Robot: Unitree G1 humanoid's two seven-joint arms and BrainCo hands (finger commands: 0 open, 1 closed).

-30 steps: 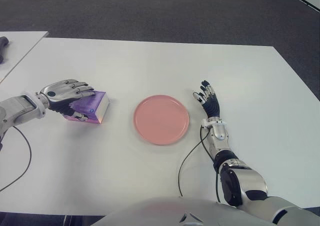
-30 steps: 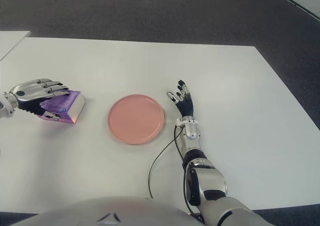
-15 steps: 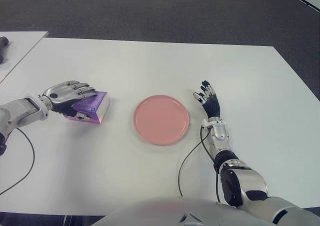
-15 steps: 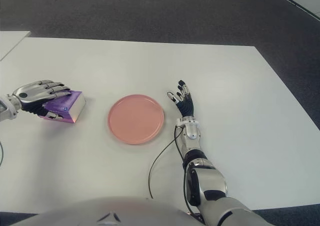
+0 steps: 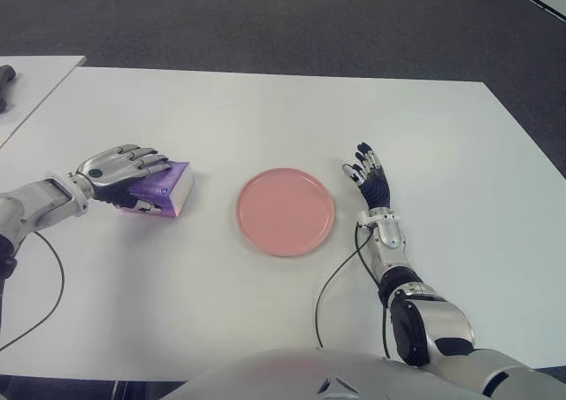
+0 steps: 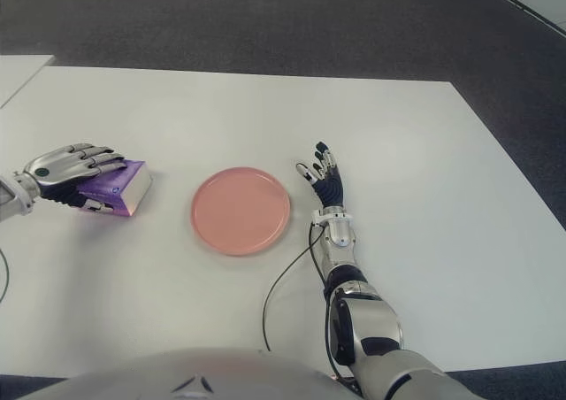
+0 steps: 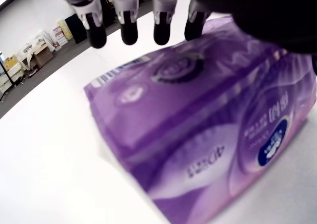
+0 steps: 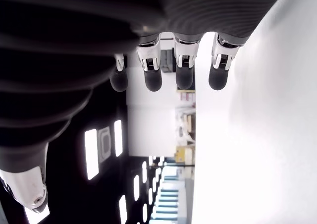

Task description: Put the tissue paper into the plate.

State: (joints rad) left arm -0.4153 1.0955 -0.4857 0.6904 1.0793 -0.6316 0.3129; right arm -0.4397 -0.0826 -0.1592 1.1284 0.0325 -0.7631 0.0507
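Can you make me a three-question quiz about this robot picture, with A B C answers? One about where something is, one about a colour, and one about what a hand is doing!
1. Where is the tissue pack?
A. On the plate
B. On the table, left of the plate
C. On the floor

2. What colour is the plate?
A. Pink
B. Green
C. Black

3. What is the right hand doing?
A. Gripping the plate
B. Squeezing the pack
C. Open, holding nothing

Answers:
1 B: the tissue pack lies on the table under the left hand, apart from the plate.
2 A: the plate is pink.
3 C: the right hand shows right of the plate, fingers spread.
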